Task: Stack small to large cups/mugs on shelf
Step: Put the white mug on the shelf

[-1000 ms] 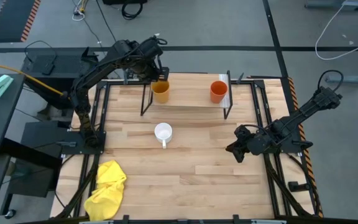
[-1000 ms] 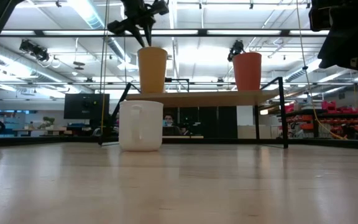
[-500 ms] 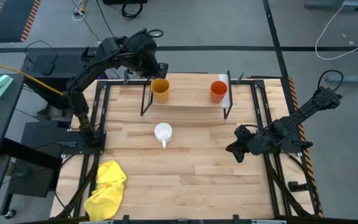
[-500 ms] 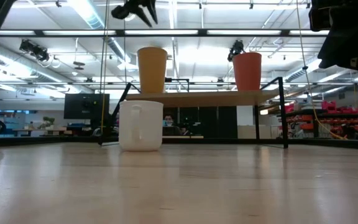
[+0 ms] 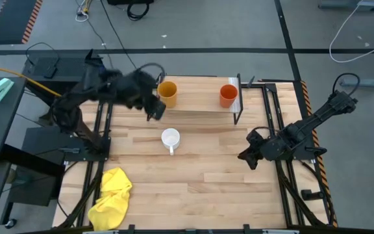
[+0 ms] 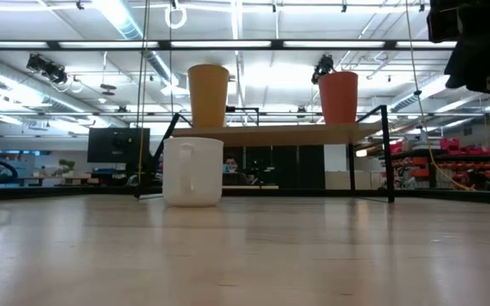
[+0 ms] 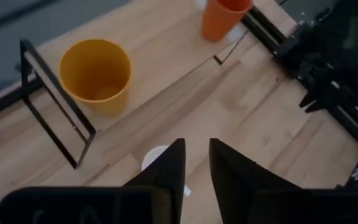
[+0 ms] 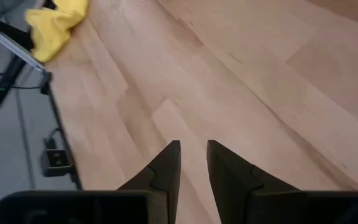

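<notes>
On the shelf (image 5: 193, 103) stand the yellow-orange cup (image 5: 167, 93) and red-orange cup (image 5: 228, 95). The white mug (image 5: 170, 138) sits before it, partly hidden behind the left tool (image 7: 196, 163), narrow, empty. Right tool (image 8: 193, 163) narrow, empty, well apart.

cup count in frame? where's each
3. Yellow-orange handleless cup stands on the low light-wood shelf, at its end nearer the left arm; red-orange handleless cup stands at the opposite end; white handled mug sits on the butcher-block tabletop before the shelf. None look hidden.
</notes>
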Robot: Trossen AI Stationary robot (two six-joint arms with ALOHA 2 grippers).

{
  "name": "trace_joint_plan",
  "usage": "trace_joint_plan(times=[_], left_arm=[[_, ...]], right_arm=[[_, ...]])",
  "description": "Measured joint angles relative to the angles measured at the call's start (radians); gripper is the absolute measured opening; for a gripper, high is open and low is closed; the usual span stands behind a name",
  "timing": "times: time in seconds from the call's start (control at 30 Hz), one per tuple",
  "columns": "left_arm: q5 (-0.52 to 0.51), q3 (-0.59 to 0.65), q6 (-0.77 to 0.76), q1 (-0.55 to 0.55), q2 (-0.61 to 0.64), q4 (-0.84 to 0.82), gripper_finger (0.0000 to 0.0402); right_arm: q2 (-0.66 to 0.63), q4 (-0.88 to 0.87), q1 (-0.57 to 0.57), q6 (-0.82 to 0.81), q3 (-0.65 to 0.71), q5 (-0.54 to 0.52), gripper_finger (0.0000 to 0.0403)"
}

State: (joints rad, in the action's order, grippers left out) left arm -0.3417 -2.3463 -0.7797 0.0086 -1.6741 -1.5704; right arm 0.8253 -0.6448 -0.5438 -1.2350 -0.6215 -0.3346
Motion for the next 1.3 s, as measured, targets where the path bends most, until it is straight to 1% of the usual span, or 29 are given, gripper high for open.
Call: trace_joint_plan(times=[0.1, 0.17, 0.23, 0.37, 0.5, 0.63, 0.8, 0.93, 1.13, 1.23, 1.3], left_arm=[[-0.101, 0.000, -0.031, -0.099, -0.004, -0.001, 0.0074], [-0.135, 0.002, -0.054, -0.150, -0.013, 0.001, 0.0071], [-0.160, 0.037, -0.101, -0.195, -0.017, -0.001, 0.0070], [-0.180, 0.151, -0.205, -0.272, -0.018, -0.001, 0.0069], [-0.186, 0.284, -0.321, -0.335, -0.019, -0.001, 0.0072], [-0.194, 0.402, -0.455, -0.389, -0.019, 0.000, 0.0069], [-0.178, 0.505, -0.646, -0.447, -0.014, -0.001, 0.0061], [-0.170, 0.571, -0.785, -0.500, -0.014, 0.000, 0.0060], [-0.169, 0.655, -0.995, -0.586, -0.014, 0.000, 0.0059], [-0.169, 0.703, -1.099, -0.622, -0.014, -0.001, 0.0052], [-0.170, 0.734, -1.169, -0.646, -0.013, -0.001, 0.0047]], right_arm=[[-0.041, -0.007, -0.003, 0.002, -0.020, 0.007, 0.0087], [-0.073, -0.011, -0.003, 0.015, -0.044, 0.007, 0.0087], [-0.103, -0.048, -0.003, 0.028, -0.081, 0.007, 0.0087], [-0.145, -0.204, -0.003, 0.032, -0.181, 0.007, 0.0087], [-0.149, -0.364, -0.003, 0.031, -0.275, -0.003, 0.0087], [-0.146, -0.449, -0.003, 0.002, -0.321, -0.003, 0.0087], [-0.141, -0.559, -0.011, -0.089, -0.322, 0.072, 0.0087], [-0.140, -0.617, -0.067, -0.155, -0.322, 0.094, 0.0087], [-0.141, -0.607, -0.152, -0.237, -0.309, 0.086, 0.0087], [-0.142, -0.557, -0.183, -0.271, -0.255, 0.078, 0.0087], [-0.148, -0.476, -0.204, -0.289, -0.193, 0.078, 0.0087]])
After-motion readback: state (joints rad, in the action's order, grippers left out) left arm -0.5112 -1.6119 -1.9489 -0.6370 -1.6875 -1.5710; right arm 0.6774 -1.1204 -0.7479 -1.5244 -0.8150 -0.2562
